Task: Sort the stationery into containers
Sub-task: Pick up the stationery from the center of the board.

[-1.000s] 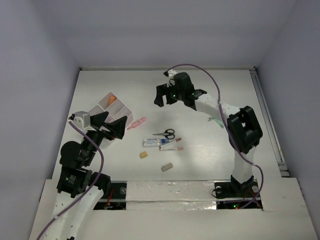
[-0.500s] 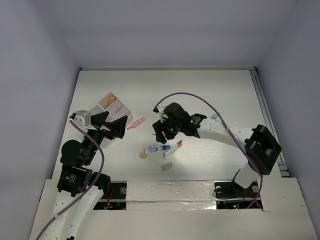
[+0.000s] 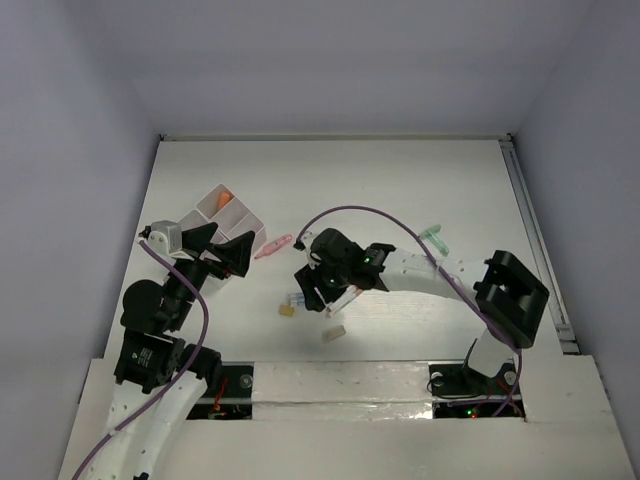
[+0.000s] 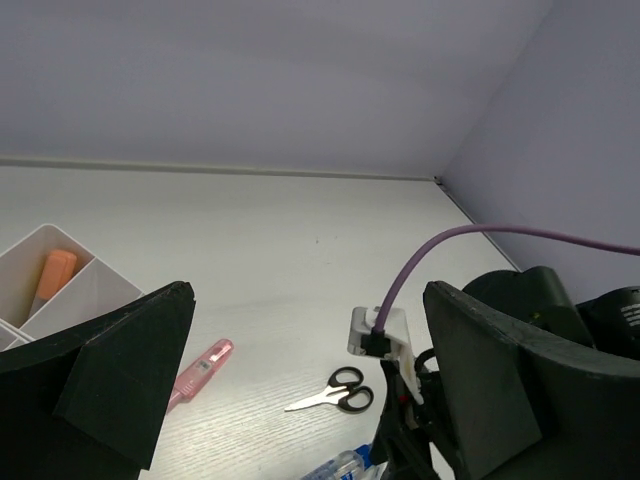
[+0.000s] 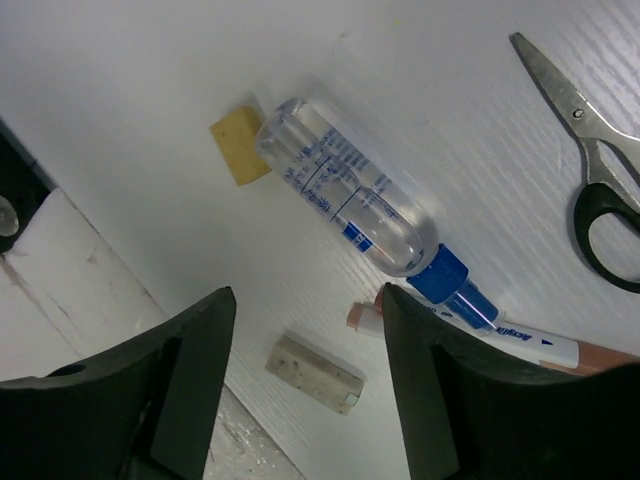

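Observation:
My right gripper hangs open low over the scattered stationery, holding nothing. In the right wrist view a beige eraser lies on the table between and beyond its fingers. A clear glue bottle with a blue cap, a yellow eraser, a peach-capped pen and black-handled scissors lie close by. The white compartment tray stands at the left with an orange piece in it. My left gripper is wide open beside the tray. A pink marker lies just right of it.
A green item lies beyond the right arm. The beige eraser sits close to the table's near edge, by the raised white ledge. The right arm's purple cable arches across the left wrist view above the scissors.
The right arm has swung from the far middle of the table down and leftwards over the stationery pile, and its jaws have narrowed somewhat. The left arm has stayed still.

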Robot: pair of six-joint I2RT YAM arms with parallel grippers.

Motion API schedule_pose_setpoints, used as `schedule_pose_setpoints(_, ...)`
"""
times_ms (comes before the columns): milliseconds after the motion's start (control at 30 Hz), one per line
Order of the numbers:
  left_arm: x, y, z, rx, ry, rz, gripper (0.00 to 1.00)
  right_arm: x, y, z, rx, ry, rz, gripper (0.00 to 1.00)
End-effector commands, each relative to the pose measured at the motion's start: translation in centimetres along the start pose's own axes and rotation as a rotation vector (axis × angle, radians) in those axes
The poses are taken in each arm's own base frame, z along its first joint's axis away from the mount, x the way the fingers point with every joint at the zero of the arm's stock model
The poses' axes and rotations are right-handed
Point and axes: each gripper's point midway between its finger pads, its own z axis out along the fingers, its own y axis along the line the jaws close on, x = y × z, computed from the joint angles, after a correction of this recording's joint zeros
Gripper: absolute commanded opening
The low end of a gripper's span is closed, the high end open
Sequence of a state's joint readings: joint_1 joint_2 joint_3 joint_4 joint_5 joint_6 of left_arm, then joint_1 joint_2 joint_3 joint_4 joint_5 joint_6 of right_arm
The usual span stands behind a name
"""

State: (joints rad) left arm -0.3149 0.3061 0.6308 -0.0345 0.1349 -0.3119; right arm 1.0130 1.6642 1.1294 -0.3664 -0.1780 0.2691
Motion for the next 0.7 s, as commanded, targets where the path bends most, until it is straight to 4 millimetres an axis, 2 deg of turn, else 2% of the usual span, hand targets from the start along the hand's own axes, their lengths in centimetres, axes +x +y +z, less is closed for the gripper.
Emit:
schedule_pose_setpoints(0, -2.2, -1.1, -0.1, 0.036, -0.064, 0.009, 0.99, 0.0, -0.5, 1.1, 0.032, -0.002, 0.045, 0.68)
schedule_pose_setpoints(267, -2.2, -1.2, -0.1, 0.040, -0.065, 0.008, 0.99, 0.8, -1.9, 3.0, 0.097, 0.030, 0.081, 0.72)
schedule_pose_setpoints(367, -2.2, -1.2, -0.1, 0.041, -0.063, 0.008, 0.99, 0.5, -3.3, 3.3, 0.136, 0.022, 0.111, 0.76)
schedule_pose_setpoints(400, -2.0, -1.1, -0.1, 0.039, -0.058, 0.007, 0.99, 0.4, -3.7, 3.4, 0.143, 0.016, 0.121, 0.80)
schedule_pose_setpoints(500, -2.1, -1.2, -0.1, 0.042, -0.061, 0.009, 0.99, -0.4, -4.0, 3.6, 0.144, -0.008, 0.129, 0.84)
schedule_pose_setpoints(667, -2.1, -1.1, -0.1, 0.040, -0.060, 0.007, 0.99, -2.2, -4.2, 4.0, 0.149, -0.054, 0.155, 0.87)
